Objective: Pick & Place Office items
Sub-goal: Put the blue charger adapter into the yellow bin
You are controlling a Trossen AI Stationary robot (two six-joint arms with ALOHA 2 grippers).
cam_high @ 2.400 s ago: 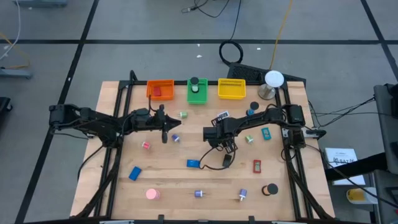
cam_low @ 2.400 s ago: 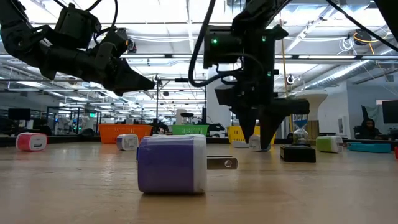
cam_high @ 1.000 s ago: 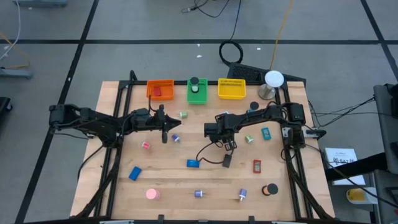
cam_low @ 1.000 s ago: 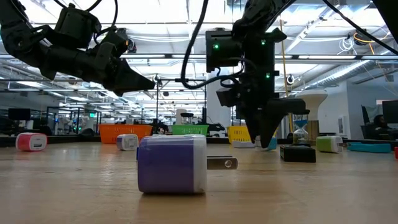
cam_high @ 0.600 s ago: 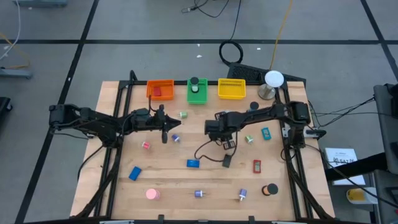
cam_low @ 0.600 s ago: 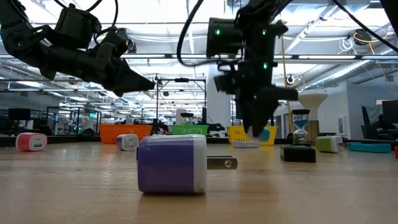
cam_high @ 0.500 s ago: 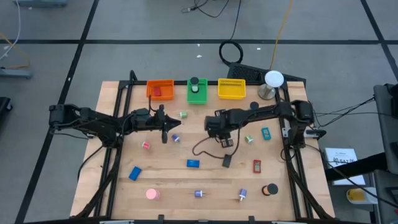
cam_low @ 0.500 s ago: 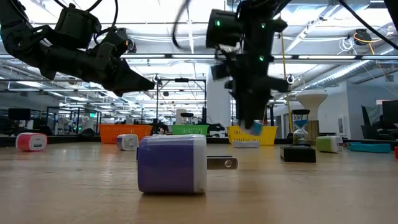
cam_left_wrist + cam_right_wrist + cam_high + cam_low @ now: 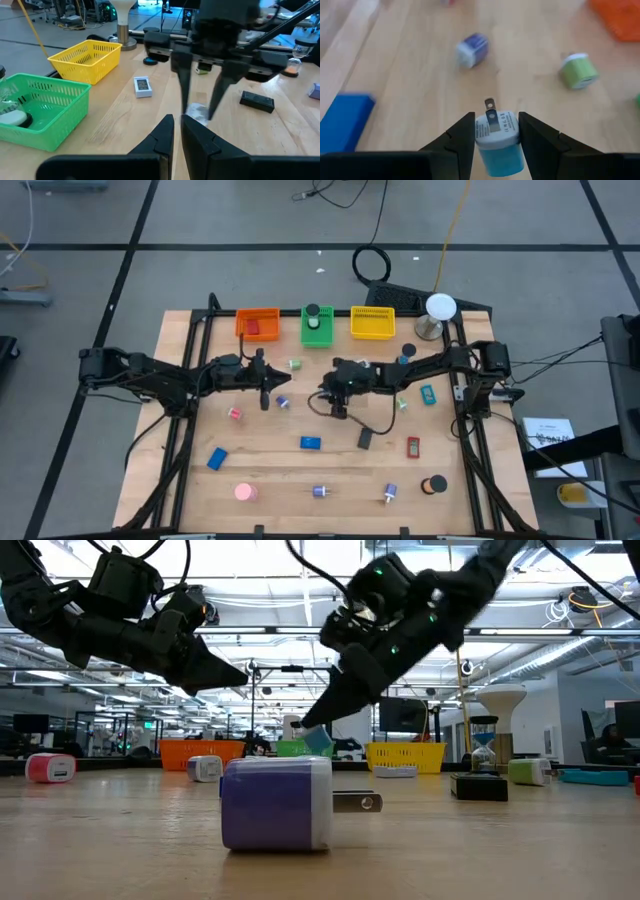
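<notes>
— Above the middle of the table [image 9: 250, 480], what is the right gripper [image 9: 495, 132] carrying?

— A small blue-and-white plug adapter [image 9: 498, 136], pinched between its two fingers with the prongs pointing forward. Only the right wrist view shows that clearly; from overhead the right gripper [image 9: 338, 392] hides it (you just see dark arm), and the low view gives a blue speck [image 9: 316, 739] at the fingertips, lifted off the wood.

— And the left gripper [image 9: 176, 131]?

— Fingers nearly together, a thin gap, nothing between them. It hovers left of centre [image 9: 264, 394], pointing toward the right arm, whose gripper fills its wrist view.

— What else does each view give?

— The left wrist view shows the green bin [image 9: 40, 107], the yellow bin [image 9: 87, 59] and a black block [image 9: 257, 101] on the wood. Overhead adds the orange bin [image 9: 258, 323] and scattered pieces: a blue block [image 9: 311, 443], a pink round piece [image 9: 245, 492]. The low view puts a purple plug cube [image 9: 277, 802] nearest.
</notes>
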